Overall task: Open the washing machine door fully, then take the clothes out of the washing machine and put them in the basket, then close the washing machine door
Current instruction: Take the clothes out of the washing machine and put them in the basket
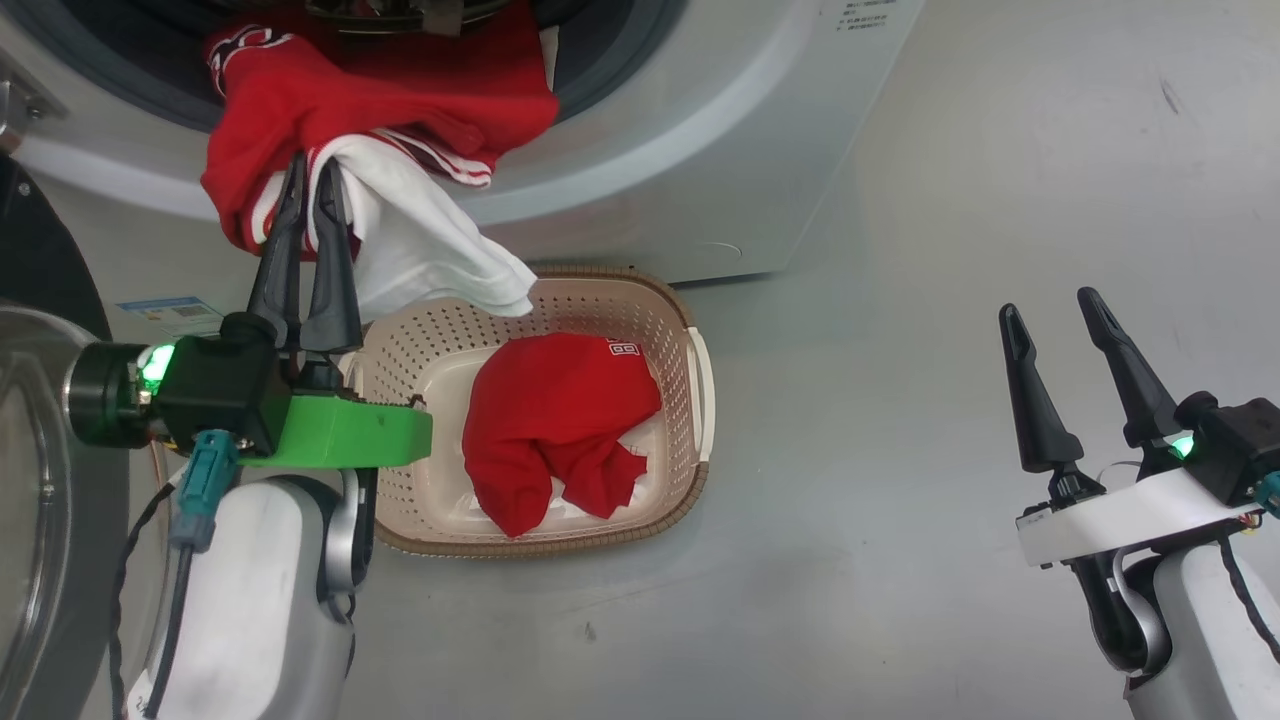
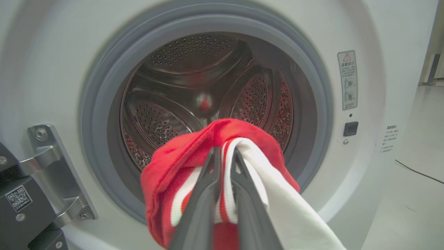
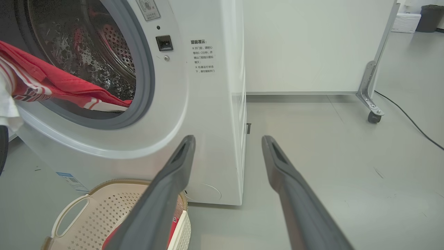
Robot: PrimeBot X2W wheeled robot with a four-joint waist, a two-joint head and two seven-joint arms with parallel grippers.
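Clothes are clamped by the left gripper at the washing machine mouth; the right gripper is spread apart, empty.

washing machine door mostly beyond left edge

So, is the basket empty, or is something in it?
Not empty: one crumpled red garment lies inside the basket, on its bottom.

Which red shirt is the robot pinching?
The red-and-white garment hanging out of the washing machine: the left gripper is shut on it. The other red garment lies loose in the basket.
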